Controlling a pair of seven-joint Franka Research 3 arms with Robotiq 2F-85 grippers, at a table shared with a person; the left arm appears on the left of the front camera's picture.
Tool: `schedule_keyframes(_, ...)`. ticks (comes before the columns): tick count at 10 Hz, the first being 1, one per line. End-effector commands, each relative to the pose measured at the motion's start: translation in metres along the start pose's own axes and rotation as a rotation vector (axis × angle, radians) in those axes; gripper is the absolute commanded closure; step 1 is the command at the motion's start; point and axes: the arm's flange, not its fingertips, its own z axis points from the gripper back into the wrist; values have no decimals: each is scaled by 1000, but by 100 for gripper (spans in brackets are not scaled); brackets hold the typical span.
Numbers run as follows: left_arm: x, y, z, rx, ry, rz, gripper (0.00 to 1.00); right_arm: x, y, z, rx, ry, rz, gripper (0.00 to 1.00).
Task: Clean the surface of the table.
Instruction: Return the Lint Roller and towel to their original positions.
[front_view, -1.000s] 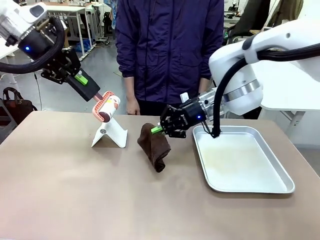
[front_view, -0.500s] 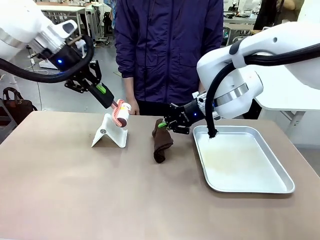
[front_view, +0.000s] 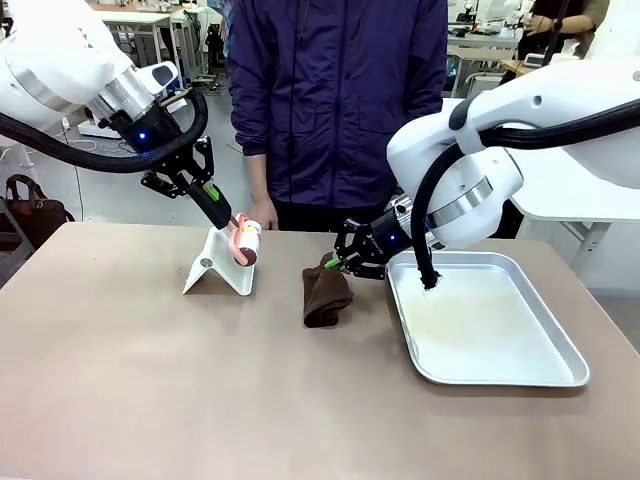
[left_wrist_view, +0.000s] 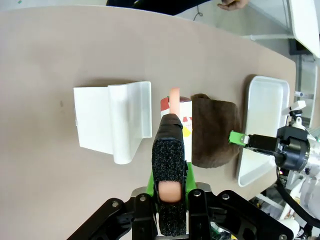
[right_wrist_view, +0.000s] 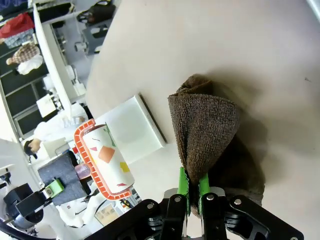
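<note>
- On the table (front_view: 150, 400), tan top running across the whole front view, there's a white stand (front_view: 222, 268) at the far left-middle, a brown cloth (front_view: 325, 292) in the middle and a silver tray (front_view: 560, 345) on the right.
- Left gripper (front_view: 232, 223) is clamped tight on the handle of a lint roller (front_view: 246, 242), with the roller head right at the stand's upper edge. Can't tell if it's actually touching.
- Right gripper (front_view: 337, 263) is pinched shut on the top of the cloth; the lower end of the cloth rests bunched on the table just beside the tray.
- My read: lowering the roller and cloth is the step in hand, ahead of the wipe. To do it well, I'd press the cloth flatter so more of it drags, since a pinched bunch barely sweeps anything.
- Sweep away from the tray rim so the cloth doesn't snag on it.
- Keep the roller clear of the cloth's path. The two sit pretty near each other in the left wrist view.
- Person stands at the far edge, one hand (front_view: 265, 214) near the stand, so watch that side.
</note>
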Motion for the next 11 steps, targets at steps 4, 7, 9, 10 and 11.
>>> schedule_keyframes(4, 8, 3, -18, 43, -17, 30, 78, 8, 6, -4, -153, 0, 33, 91)
schedule_keyframes(7, 12, 11, -23, 48, -15, 33, 78, 9, 7, -4, -196, 7, 62, 91)
schedule_keyframes(9, 15, 16, -26, 50, -19, 39, 78, 9, 7, -3, -220, 11, 85, 91)
schedule_keyframes(10, 17, 18, -31, 59, -15, 41, 78, 9, 8, -4, -217, 15, 89, 91)
schedule_keyframes(11, 19, 19, -34, 64, -11, 40, 78, 8, 8, -5, -217, 20, 93, 91)
